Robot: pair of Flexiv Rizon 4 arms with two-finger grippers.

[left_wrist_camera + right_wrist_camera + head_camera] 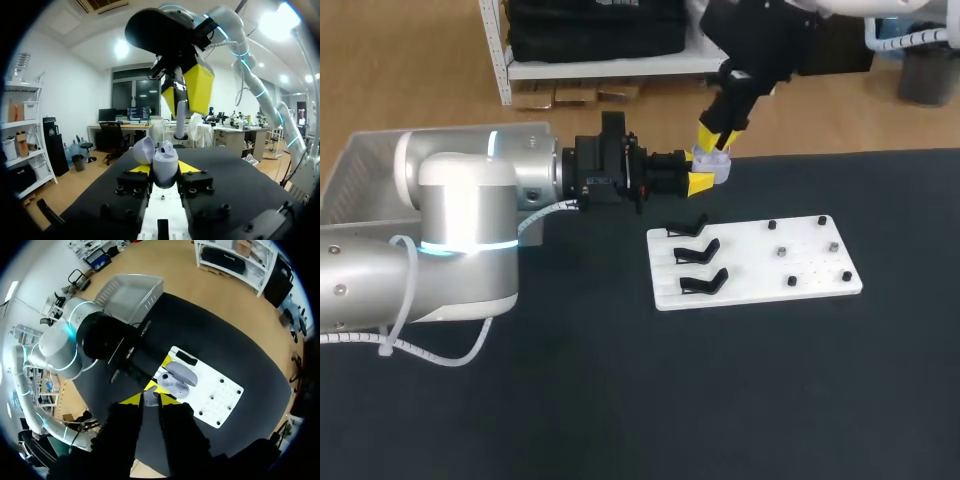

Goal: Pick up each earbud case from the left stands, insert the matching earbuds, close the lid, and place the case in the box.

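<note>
The left arm (470,230) comes in from the frame's left and lies level, its gripper (700,182) at upper centre clamped on the open earbud case (715,165). The right arm (760,40) descends from the upper right, its gripper (713,140) pointing down just above, pinching an earbud (180,117).

- The bench (620,400) has a black, matt top. The floor (420,80) behind it is of light brown wood.
- At the far side of the floor stands a white metal shelf (590,70) with a black bag (595,25) on it.
- The walls (75,95) and the ceiling (65,25) are white, and round lamps (121,48) shine above.
- The window (135,100) at the far end is dark. Before it a desk (125,126) carries monitors (137,114), and a black office chair (111,137) stands at it.
</note>
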